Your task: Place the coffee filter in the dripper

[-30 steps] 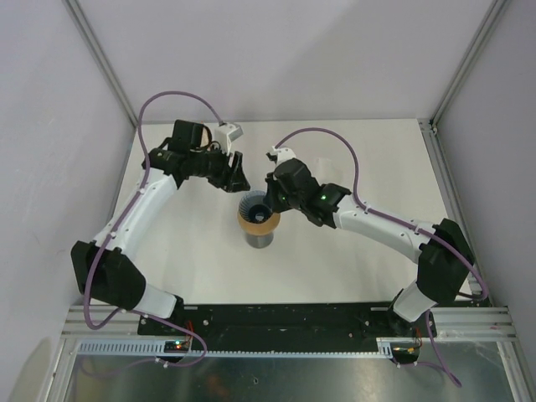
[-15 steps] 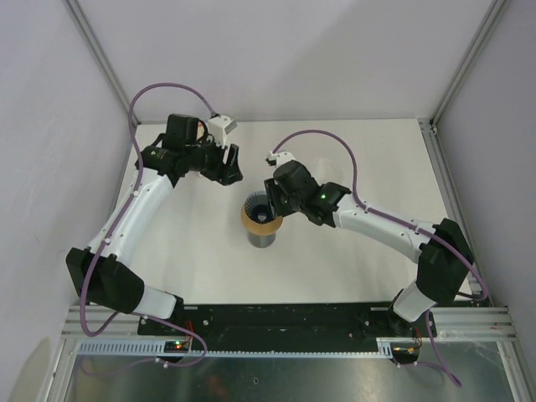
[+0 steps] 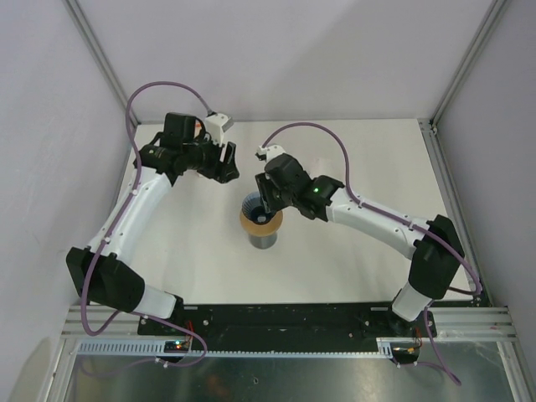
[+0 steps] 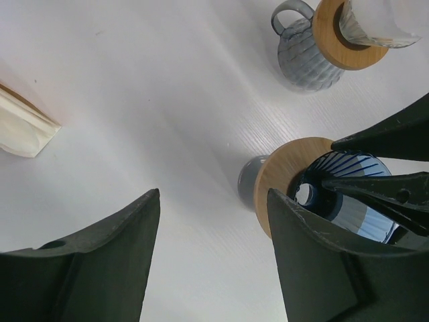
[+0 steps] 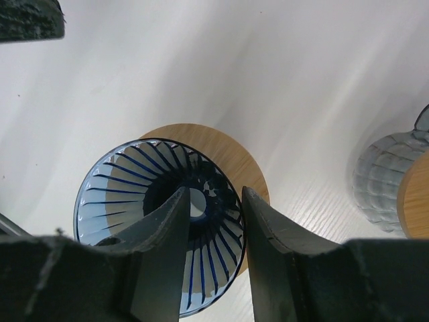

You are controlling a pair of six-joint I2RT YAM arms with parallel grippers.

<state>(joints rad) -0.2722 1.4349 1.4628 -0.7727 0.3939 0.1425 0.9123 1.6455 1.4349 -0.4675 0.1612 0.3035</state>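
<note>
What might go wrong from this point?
1. The right gripper straddles the dripper rim, one finger inside; the dripper sits high on a narrow grey cup, so a sideways tug might topple it.
2. The filter lies on the table and the left gripper is open and empty; thin paper may be hard to pinch.

Left jaws wide (right jaws narrowly parted).

White table [image 3: 352, 167], grey carafe [image 4: 251, 182], grey jug [image 4: 305, 59], filter [image 4: 21, 127]
</note>
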